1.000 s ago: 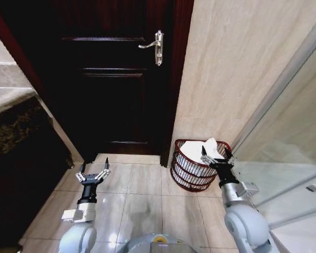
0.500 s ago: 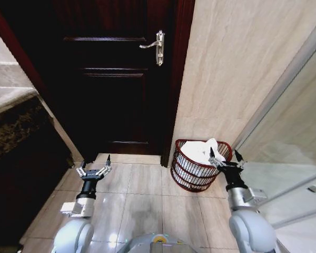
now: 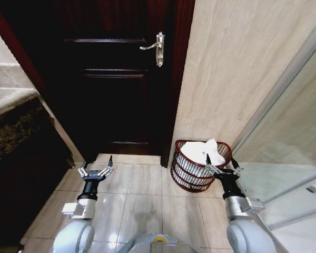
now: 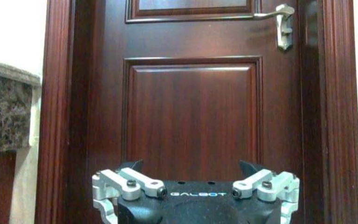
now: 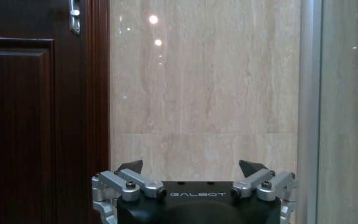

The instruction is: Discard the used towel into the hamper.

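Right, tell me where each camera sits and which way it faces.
Head view: up on the head, looking down at the floor, the hamper holding a white towel, and the door; both arms show, left gripper and right gripper open.
Left wrist view: behind the left gripper, facing the door.
Right wrist view: behind the right gripper, facing the tiled wall.
Shared: the door handle.

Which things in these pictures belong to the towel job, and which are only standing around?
Belong to the job:
- white towel, lying inside the hamper
- hamper, on the floor by the tiled wall
- right gripper, open, beside the hamper's rim
- left gripper, open and idle over the floor

Only around:
- dark wooden door
- door handle
- stone counter
- glass panel
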You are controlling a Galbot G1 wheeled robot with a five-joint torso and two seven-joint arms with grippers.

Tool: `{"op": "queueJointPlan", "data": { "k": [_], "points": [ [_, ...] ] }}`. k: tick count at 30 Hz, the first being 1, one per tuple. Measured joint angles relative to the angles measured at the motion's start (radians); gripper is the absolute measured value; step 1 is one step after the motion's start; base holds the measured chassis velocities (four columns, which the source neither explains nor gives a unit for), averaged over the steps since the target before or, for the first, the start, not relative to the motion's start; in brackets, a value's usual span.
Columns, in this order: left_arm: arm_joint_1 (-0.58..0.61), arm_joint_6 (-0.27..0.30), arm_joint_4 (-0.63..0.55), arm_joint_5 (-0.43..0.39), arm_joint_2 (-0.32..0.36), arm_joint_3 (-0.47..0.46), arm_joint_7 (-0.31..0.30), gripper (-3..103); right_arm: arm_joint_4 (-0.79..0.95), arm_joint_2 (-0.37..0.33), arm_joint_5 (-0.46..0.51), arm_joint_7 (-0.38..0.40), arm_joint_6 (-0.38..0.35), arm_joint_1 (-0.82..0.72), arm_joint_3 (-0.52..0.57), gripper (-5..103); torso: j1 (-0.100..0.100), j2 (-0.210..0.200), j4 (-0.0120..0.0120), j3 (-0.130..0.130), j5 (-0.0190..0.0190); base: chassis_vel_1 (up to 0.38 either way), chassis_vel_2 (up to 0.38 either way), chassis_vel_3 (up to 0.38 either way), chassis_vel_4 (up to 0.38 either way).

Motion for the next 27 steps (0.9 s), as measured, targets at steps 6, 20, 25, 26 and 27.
{"op": "queueJointPlan", "data": {
  "k": [6, 20, 25, 26, 27],
  "points": [
    [-0.001, 0.009, -0.006, -0.006, 0.021, -0.006, -0.005, 100, 0.0, -0.002, 0.001, 0.002, 0.001, -0.013, -0.01, 100, 0.009, 0.028, -0.0001, 0.02, 0.0, 0.0, 0.0, 0.0, 0.0],
    [-0.007, 0.009, -0.011, -0.014, 0.019, -0.009, -0.004, 100, 0.01, 0.0, -0.003, 0.01, 0.021, -0.031, -0.016, 100, 0.028, 0.087, -0.0001, 0.059, 0.0, 0.0, 0.0, 0.0, 0.0],
    [-0.008, 0.009, -0.011, -0.013, 0.003, -0.006, -0.004, 100, 0.016, -0.004, -0.002, 0.011, 0.018, -0.03, -0.012, 100, 0.034, 0.102, -0.0001, 0.069, 0.0, 0.0, 0.0, 0.0, 0.0],
    [-0.008, 0.009, -0.012, -0.013, -0.004, -0.005, -0.004, 100, 0.017, -0.005, -0.002, 0.011, 0.017, -0.03, -0.011, 100, 0.036, 0.107, -0.0001, 0.072, 0.0001, 0.0, 0.0, 0.0, 0.0],
    [-0.009, 0.009, -0.013, -0.013, -0.013, -0.005, -0.004, 100, 0.021, -0.006, -0.001, 0.01, 0.015, -0.032, -0.009, 100, 0.038, 0.113, 0.0, 0.076, 0.0001, 0.0, 0.0, 0.0, 0.0]
  ]
}}
